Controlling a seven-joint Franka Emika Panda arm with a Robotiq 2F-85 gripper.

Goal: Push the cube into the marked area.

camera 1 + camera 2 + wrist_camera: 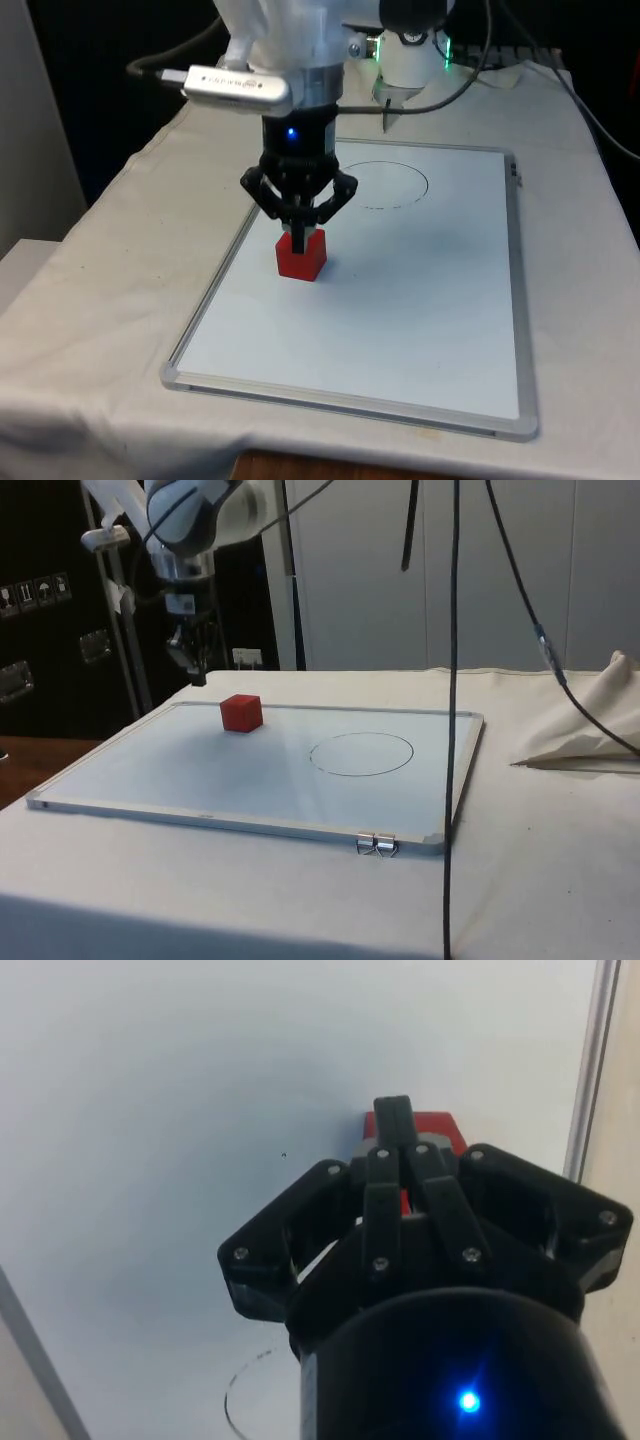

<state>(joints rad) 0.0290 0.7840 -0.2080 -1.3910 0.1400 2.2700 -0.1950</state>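
Note:
A red cube [302,256] [241,712] sits on the whiteboard [400,330], near the edge at the front view's left. The marked area is a thin drawn circle [385,185] [360,753], empty, a short way from the cube towards the robot. My black gripper [300,232] [198,672] is shut with nothing in it. It points down close beside the cube, on the side away from the circle, its tips well above the board. In the wrist view the fingertips [392,1120] cover part of the cube [442,1126]. They do not touch it.
The whiteboard has a metal frame [350,405] with a binder clip [376,844] on one edge. Black cables [452,680] hang in front of the side view. Crumpled white cloth [590,730] lies beside the board.

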